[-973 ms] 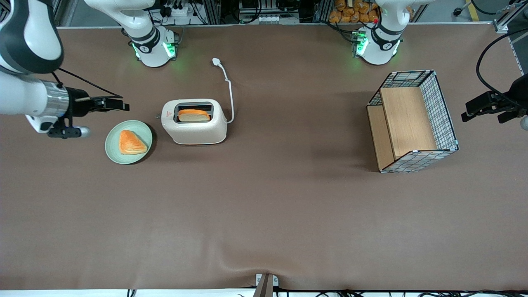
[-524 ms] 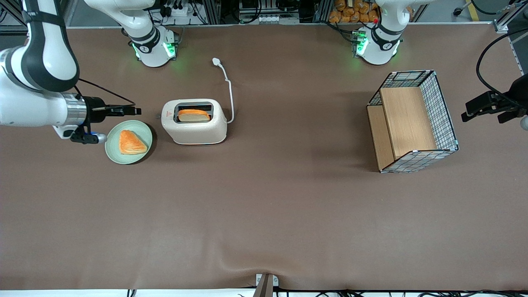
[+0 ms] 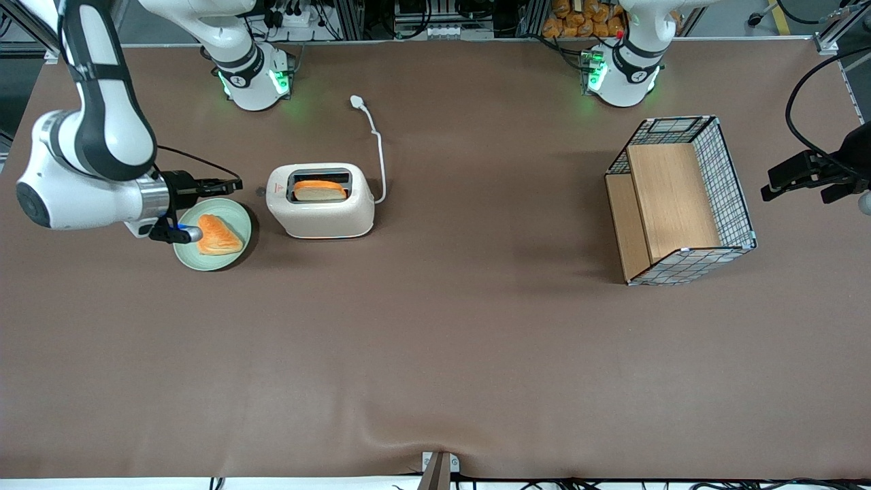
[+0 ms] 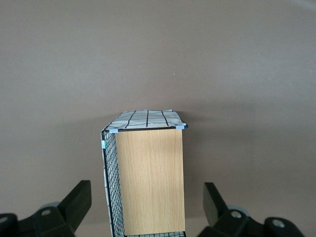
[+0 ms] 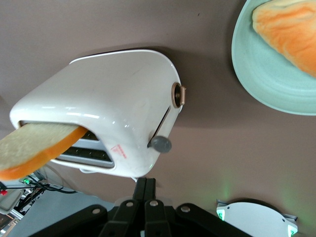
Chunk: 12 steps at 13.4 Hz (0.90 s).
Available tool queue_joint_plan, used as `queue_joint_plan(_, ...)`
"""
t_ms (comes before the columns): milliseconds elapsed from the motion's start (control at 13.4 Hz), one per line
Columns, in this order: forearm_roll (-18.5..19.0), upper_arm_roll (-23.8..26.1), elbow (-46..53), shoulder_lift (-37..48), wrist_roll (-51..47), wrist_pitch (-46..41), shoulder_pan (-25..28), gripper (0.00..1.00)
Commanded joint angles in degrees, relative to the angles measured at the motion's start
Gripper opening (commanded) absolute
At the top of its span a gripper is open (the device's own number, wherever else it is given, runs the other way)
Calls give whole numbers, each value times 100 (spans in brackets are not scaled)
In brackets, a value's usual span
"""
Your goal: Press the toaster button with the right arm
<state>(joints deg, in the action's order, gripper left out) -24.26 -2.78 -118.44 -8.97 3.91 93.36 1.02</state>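
Observation:
The cream-white toaster (image 3: 321, 201) stands on the brown table with a slice of toast (image 3: 319, 190) in its top slot; it also shows in the right wrist view (image 5: 103, 106). Its grey lever button (image 5: 160, 143) sticks out of the narrow end near the red mark (image 5: 120, 152); in the front view the button (image 3: 260, 192) is a tiny knob. My right arm (image 3: 88, 163) reaches in from the working arm's end. Its gripper (image 3: 235, 183) is shut and empty, its tips a short gap from the button, above the green plate's rim. The fingers (image 5: 145, 190) are pressed together.
A green plate (image 3: 231, 255) with a pastry (image 3: 216, 235) lies beside the toaster, under my gripper. The toaster's white cord and plug (image 3: 356, 102) run farther from the camera. A wire basket with wooden boards (image 3: 677, 201) stands toward the parked arm's end.
My right arm has moved toward the toaster's narrow end and lowered; the gripper now hangs over the plate's rim, close to the button. The toaster has not moved.

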Motion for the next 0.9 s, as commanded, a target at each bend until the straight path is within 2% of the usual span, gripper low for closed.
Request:
queue_joint_plan(0,-245,15,-30,-184,102,112,3,0)
queue_joint_plan(823,-254,15,-197,-659,110,121,126,0)
